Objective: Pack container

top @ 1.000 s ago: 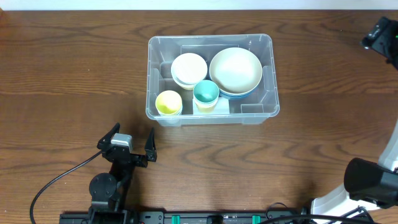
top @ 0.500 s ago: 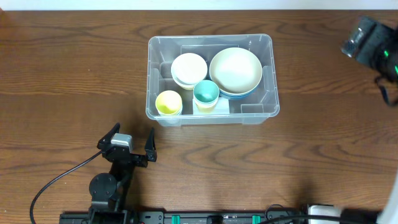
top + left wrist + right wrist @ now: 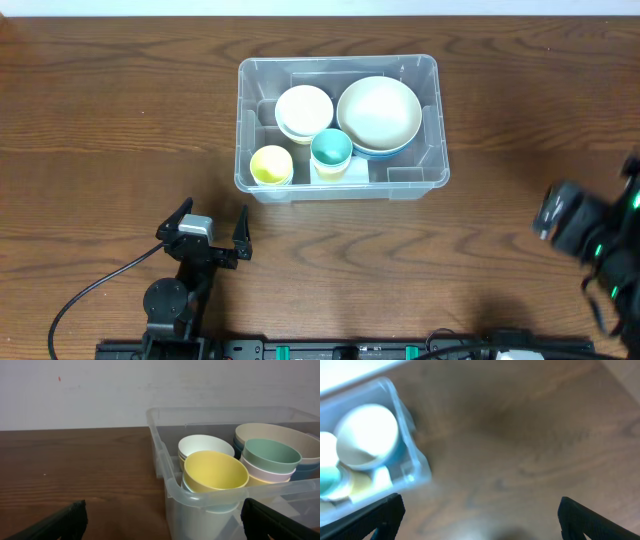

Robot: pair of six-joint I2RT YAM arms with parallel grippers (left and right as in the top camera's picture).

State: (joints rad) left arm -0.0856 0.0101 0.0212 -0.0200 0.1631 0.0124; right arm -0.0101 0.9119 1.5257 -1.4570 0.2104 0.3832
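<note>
The clear plastic container (image 3: 430, 120) stands at the table's middle back. It holds a large cream bowl (image 3: 378, 112) stacked on a blue one, a white bowl (image 3: 304, 110), a yellow cup (image 3: 271, 165) and a teal cup (image 3: 331, 149). My left gripper (image 3: 210, 228) is open and empty, resting in front of the container's left end; its wrist view shows the container (image 3: 170, 485), the yellow cup (image 3: 215, 470) and the teal cup (image 3: 271, 455). My right gripper (image 3: 590, 235) is open and empty, blurred at the right edge; its wrist view shows the container (image 3: 412, 467) at the left.
The wooden table (image 3: 120, 120) stretches around the container. A black cable (image 3: 90, 290) loops from the left arm's base at the front. A white wall (image 3: 100, 390) stands behind the table.
My right arm has swung from the back right corner down to the front right of the table. The left arm and the container have not moved.
</note>
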